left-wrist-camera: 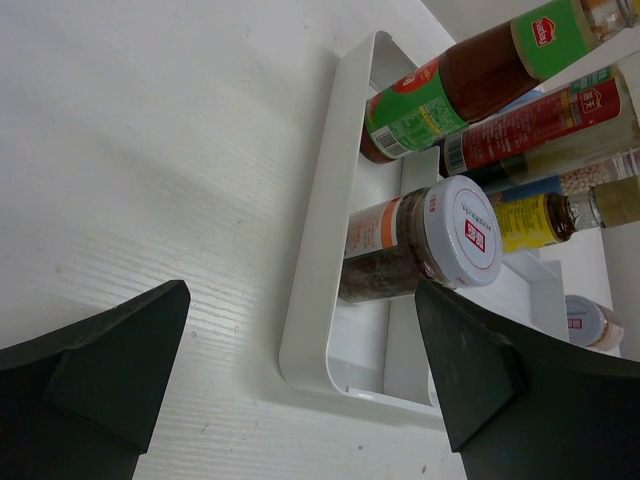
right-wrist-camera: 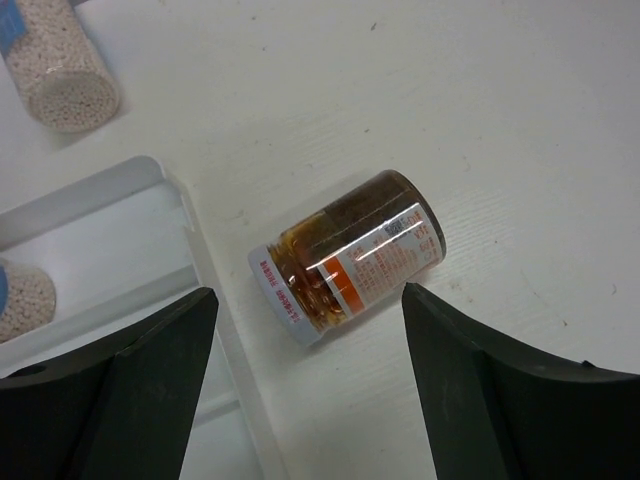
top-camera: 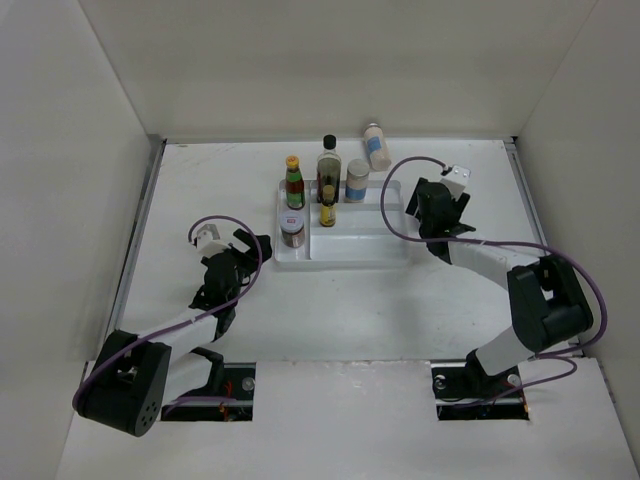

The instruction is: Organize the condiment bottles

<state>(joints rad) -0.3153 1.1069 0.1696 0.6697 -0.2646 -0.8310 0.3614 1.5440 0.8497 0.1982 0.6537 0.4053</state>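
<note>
Top external view shows six containers. Five stand in the white divided plastic tray (top-camera: 360,250): a yellow-capped red sauce bottle (top-camera: 293,182), a tall dark black-capped bottle (top-camera: 328,165), a small yellow-capped dark bottle (top-camera: 327,207), a short white-lidded jar (top-camera: 292,232) and a pale blue-labelled shaker (top-camera: 357,181). One more pale shaker (top-camera: 375,146) leans beyond its far edge. Right wrist view adds a seventh, a short amber glass jar (right-wrist-camera: 350,260) lying on the table just right of the tray, its cap pointing left and slightly near. The right gripper (right-wrist-camera: 308,295) stands wide above and short of it, gripping nothing. The left gripper (left-wrist-camera: 300,290), fully wide and empty, faces the tray's left wall.
</note>
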